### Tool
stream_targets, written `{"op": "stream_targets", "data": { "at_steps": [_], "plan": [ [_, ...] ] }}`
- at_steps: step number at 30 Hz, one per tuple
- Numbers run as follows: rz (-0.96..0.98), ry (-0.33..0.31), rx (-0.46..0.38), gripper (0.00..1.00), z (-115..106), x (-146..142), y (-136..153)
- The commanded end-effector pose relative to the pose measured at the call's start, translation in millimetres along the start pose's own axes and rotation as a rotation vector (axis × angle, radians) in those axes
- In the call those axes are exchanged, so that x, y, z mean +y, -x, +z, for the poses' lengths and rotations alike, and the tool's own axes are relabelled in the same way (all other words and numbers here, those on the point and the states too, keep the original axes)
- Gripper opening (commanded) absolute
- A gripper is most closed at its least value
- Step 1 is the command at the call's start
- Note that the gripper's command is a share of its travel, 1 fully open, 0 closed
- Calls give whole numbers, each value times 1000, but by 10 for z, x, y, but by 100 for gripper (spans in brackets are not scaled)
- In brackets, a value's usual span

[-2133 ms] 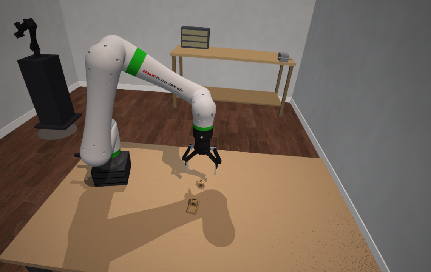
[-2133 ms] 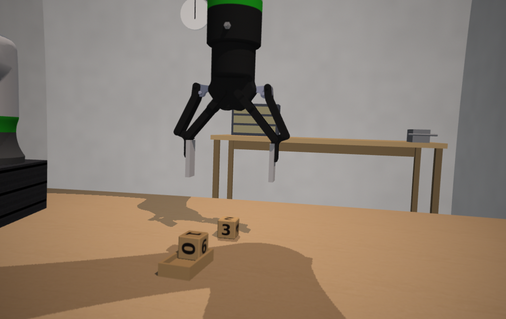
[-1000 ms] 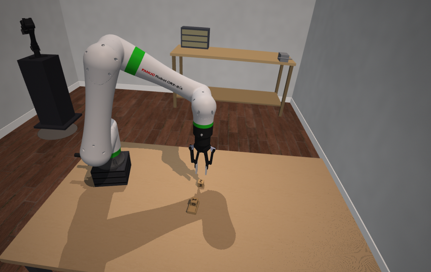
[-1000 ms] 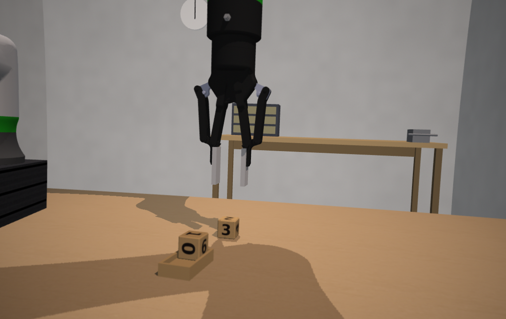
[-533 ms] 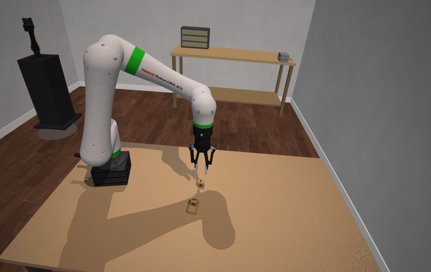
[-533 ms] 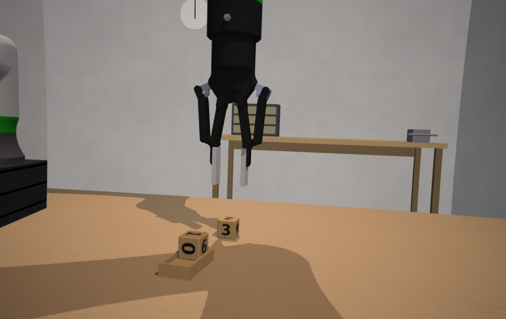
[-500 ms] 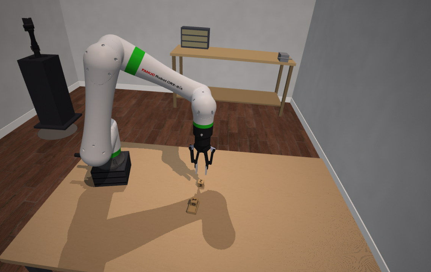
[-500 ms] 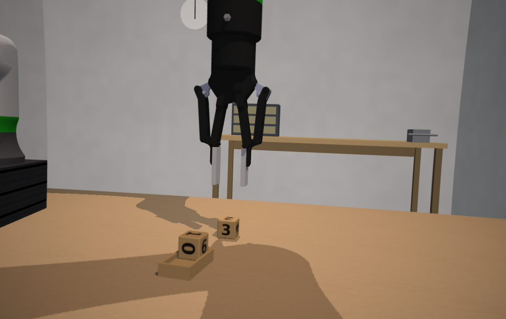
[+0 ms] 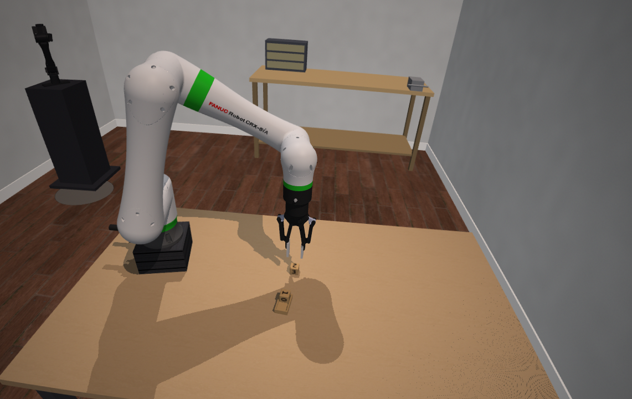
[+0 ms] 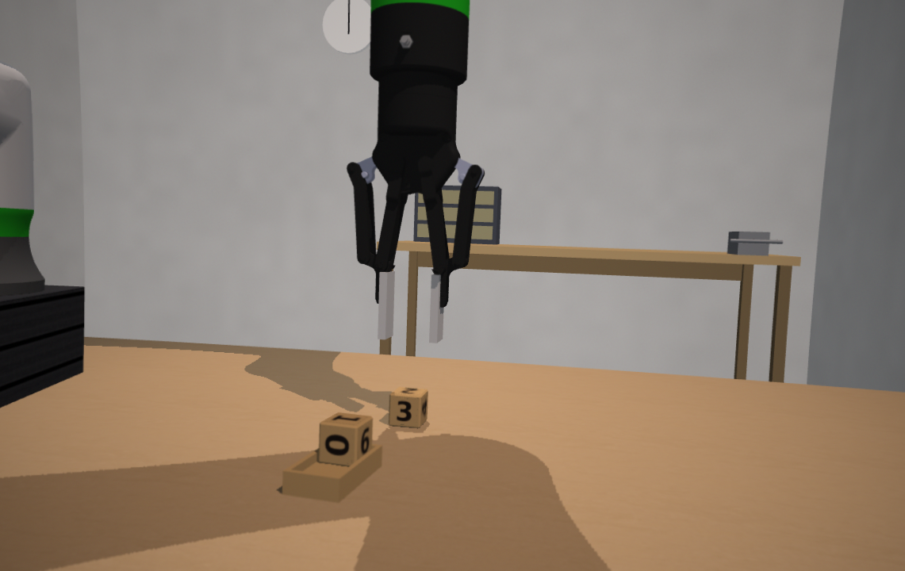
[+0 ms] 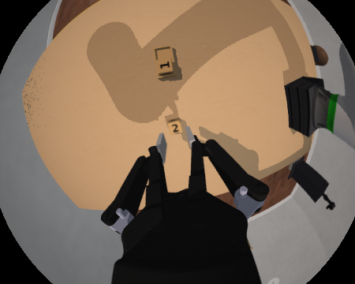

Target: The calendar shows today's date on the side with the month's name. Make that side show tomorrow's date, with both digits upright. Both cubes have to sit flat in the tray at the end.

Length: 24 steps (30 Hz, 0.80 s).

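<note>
A small wooden tray (image 10: pixel 313 489) (image 9: pixel 281 308) (image 11: pixel 164 53) lies on the table. One number cube (image 10: pixel 343 440) (image 9: pixel 284 296) (image 11: pixel 165 65) sits in its far end, with 1 on top and 0 and 6 on its sides. The tray's near slot is empty. A second cube (image 10: pixel 408 408) (image 9: pixel 294 269) (image 11: pixel 174 128) stands on the table just behind the tray, with 2 on top and 3 on one side. My gripper (image 10: pixel 411 333) (image 9: pixel 294 255) (image 11: pixel 175 136) hangs above this loose cube, pointing down. Its fingers are partly open with nothing between them.
The arm's black base (image 9: pixel 162 252) stands at the table's back left. The arm's shadow falls over the tray. A side table (image 9: pixel 343 81) with a drawer box and a small grey device stands at the far wall, and a black pedestal (image 9: pixel 70 133) stands on the floor at left.
</note>
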State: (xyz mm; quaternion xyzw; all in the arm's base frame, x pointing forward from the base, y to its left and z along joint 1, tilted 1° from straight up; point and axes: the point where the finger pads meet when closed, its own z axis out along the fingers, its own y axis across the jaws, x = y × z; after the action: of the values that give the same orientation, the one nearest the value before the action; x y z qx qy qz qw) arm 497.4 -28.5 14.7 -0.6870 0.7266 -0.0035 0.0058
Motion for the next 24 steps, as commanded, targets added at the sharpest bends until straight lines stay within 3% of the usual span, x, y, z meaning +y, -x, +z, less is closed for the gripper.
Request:
{"op": "stream_targets", "data": {
  "at_steps": [1,24],
  "plan": [
    [0,0,0,36,7,-2,0],
    [0,0,0,36,319,-3,0]
  ]
}}
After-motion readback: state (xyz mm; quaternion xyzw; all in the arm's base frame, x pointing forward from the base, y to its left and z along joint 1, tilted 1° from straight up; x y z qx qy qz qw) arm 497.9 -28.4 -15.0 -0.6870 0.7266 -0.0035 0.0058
